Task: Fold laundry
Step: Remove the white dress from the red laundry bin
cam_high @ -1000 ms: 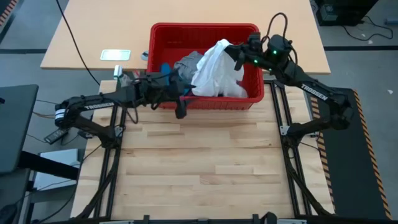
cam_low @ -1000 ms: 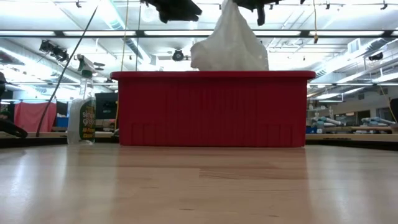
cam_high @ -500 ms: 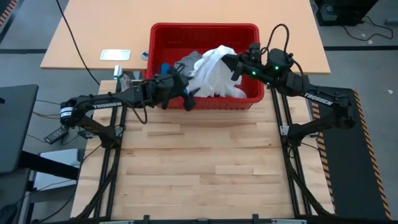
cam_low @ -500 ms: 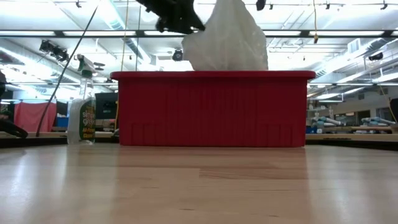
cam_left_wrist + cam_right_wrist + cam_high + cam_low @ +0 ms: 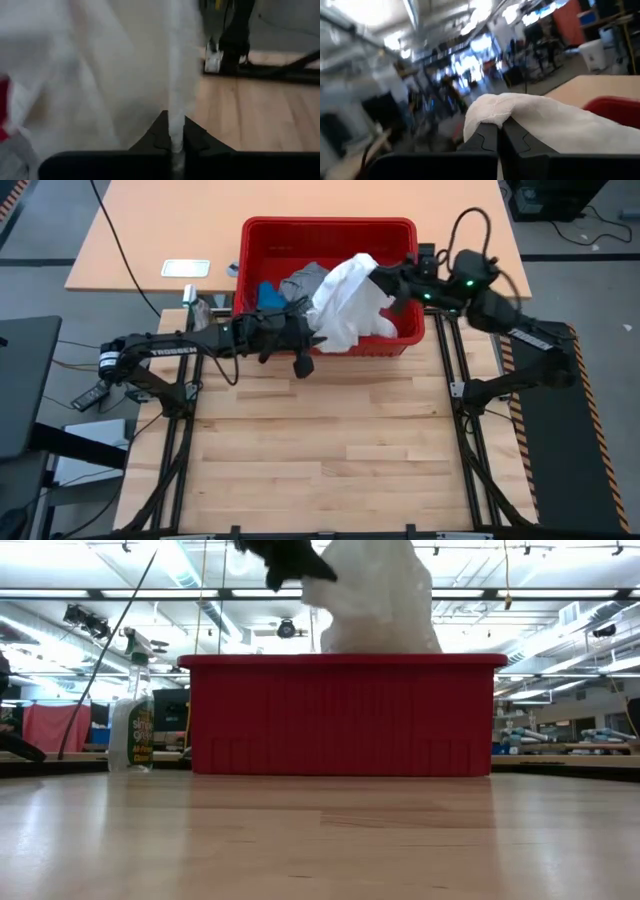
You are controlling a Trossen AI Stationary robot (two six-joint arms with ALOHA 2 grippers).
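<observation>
Now I've both the left gripper (image 5: 173, 142) and right gripper (image 5: 499, 131) pinching the white garment (image 5: 345, 300); I'd lift evenly, clearing the basket (image 5: 400, 345).

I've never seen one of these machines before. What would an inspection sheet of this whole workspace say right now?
Surface: wooden table, bare in front of the red basket.
Job's things: white garment lifted partly out of the basket; grey garment and blue garment lie inside.
Clutter: spray bottle beside the basket.
Grippers: left gripper shut on the white garment's edge; right gripper shut on its other end.
Cables: black cable crosses the far table; a looped cable on the right arm.
Surroundings: open hall with ceiling lights; no person seen.
</observation>
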